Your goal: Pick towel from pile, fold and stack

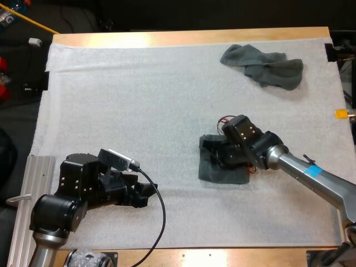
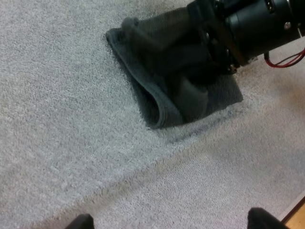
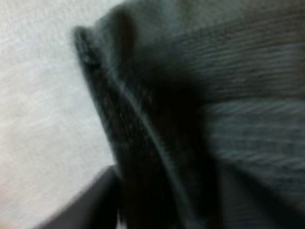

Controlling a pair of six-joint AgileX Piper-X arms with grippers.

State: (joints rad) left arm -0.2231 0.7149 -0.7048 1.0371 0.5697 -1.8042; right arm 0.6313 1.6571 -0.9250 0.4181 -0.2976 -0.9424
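Right of the mat's middle lies a folded towel [image 1: 220, 173], dark grey-green with a ribbed weave and roughly square. Its layered edge is rounded and thick where the cloth doubles over. The right gripper [image 1: 218, 153] is down on the towel's top, covering much of it. The cloth rises in a soft hump against the gripper. Whether it grips the towel or only rests on it cannot be told, as dark cloth crowds the close view. A second towel [image 1: 263, 65] of the same cloth is crumpled in a loose lumpy heap at the far right corner, well apart from the folded one. The white mat [image 1: 139, 111] is nubbly and towel-like, and the wooden table [image 1: 194, 38] shows as a pale border. The left gripper [image 1: 146, 194] hangs over bare mat near the front left, its fingertips [image 2: 263, 221] wide apart and holding nothing.
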